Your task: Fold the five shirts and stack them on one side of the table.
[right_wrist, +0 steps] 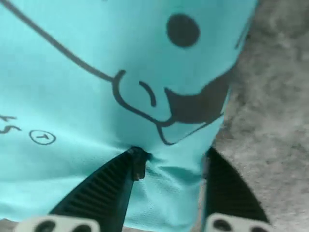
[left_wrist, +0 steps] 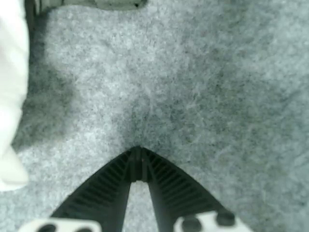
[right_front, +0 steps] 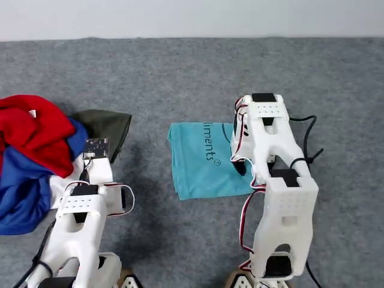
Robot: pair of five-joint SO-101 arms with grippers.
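Grey fuzzy carpet covers the counter (right_front: 180, 78). Close by, the left gripper (left_wrist: 137, 157) has its jaws shut on nothing. It hangs over bare carpet beside a white shirt (left_wrist: 12, 87), and I think it waits its turn. The right gripper (right_wrist: 174, 159) has its jaws wide, one on the teal shirt (right_front: 201, 162) and one just off its edge, likely ready to pinch it for a fold. That shirt lies flat in the middle, a bit crooked. Its long side seems to run left to right, but the arm hides one end. Farther left, the red shirt (right_front: 30, 129), blue shirt (right_front: 24, 198) and dark green shirt (right_front: 107, 125) sit in a heap, not folded.
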